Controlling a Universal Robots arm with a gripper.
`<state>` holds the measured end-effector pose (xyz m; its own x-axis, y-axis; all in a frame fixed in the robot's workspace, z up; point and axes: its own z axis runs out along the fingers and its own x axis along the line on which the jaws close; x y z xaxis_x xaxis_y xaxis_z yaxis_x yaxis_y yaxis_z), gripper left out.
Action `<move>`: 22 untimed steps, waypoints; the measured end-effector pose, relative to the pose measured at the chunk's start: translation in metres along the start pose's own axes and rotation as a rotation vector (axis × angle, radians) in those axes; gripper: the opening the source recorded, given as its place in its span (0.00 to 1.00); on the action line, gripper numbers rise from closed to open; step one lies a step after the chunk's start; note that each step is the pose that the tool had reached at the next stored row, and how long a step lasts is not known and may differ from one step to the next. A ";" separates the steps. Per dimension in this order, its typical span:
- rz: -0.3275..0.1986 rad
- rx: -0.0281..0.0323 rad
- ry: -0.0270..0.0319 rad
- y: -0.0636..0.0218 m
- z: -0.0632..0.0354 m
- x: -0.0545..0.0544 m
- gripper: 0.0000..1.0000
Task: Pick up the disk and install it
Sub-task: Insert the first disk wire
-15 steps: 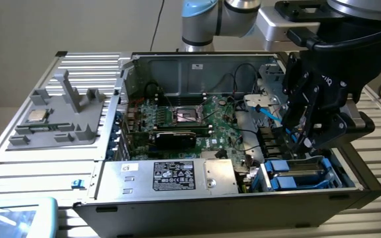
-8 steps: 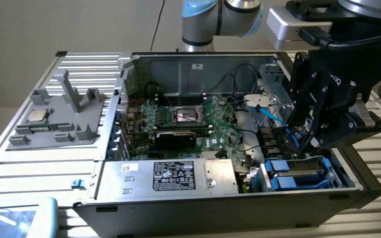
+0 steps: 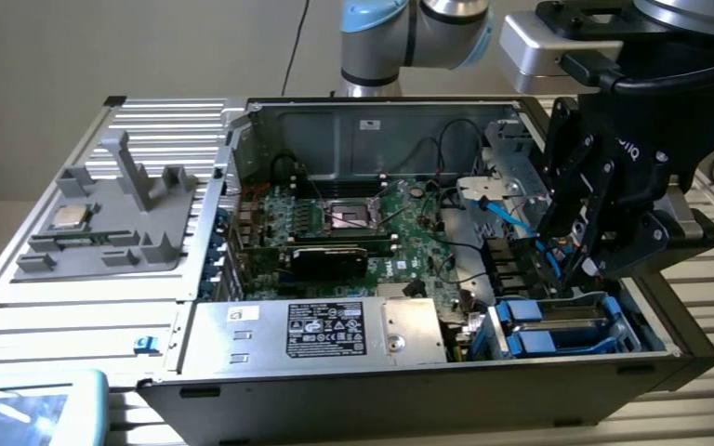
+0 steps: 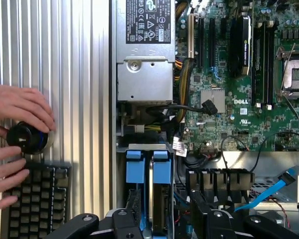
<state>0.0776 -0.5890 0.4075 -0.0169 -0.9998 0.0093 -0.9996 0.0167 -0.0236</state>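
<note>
- arm (image 3: 456, 32): silver-grey tube sections; one joint cap (image 3: 370, 20) in pale blue.
- wrist block (image 3: 537, 48): light grey, boxy, rounded edges.
- cable (image 3: 669, 79): thick, black, running along the wrist housing.
- pincer (image 3: 590, 255): matte black body, white lettering (image 3: 627, 144) on its side, partly legible.
- finger links (image 4: 97, 226): black bars with round pivot pins (image 4: 120, 214) at the joints.

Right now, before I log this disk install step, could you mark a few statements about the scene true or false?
1. The disk sits in a bay of the open case. True.
2. The gripper is shut on the disk. False: it is open, poised over the disk.
3. A person's hand is beside a keyboard. True.
4. The silver chip lies inside the case. False: it lies on the grey tray outside the case.
</note>
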 end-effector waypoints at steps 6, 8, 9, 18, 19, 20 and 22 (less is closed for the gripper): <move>0.000 0.0000 0.0001 0.0000 0.0000 0.000 0.52; 0.000 0.0000 0.0000 -0.0001 0.0000 0.000 0.52; 0.000 0.0000 0.0000 -0.0005 0.0000 0.000 0.52; 0.000 0.0000 -0.0001 -0.0213 0.0005 0.000 0.52; 0.000 0.0001 -0.0001 -0.0240 0.0005 0.000 0.52; 0.000 0.0001 -0.0004 -0.0265 0.0006 0.000 0.52; 0.000 0.0002 -0.0014 -0.0317 0.0007 -0.001 0.52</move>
<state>0.1093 -0.5890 0.4075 -0.0169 -0.9998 0.0080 -0.9996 0.0168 -0.0238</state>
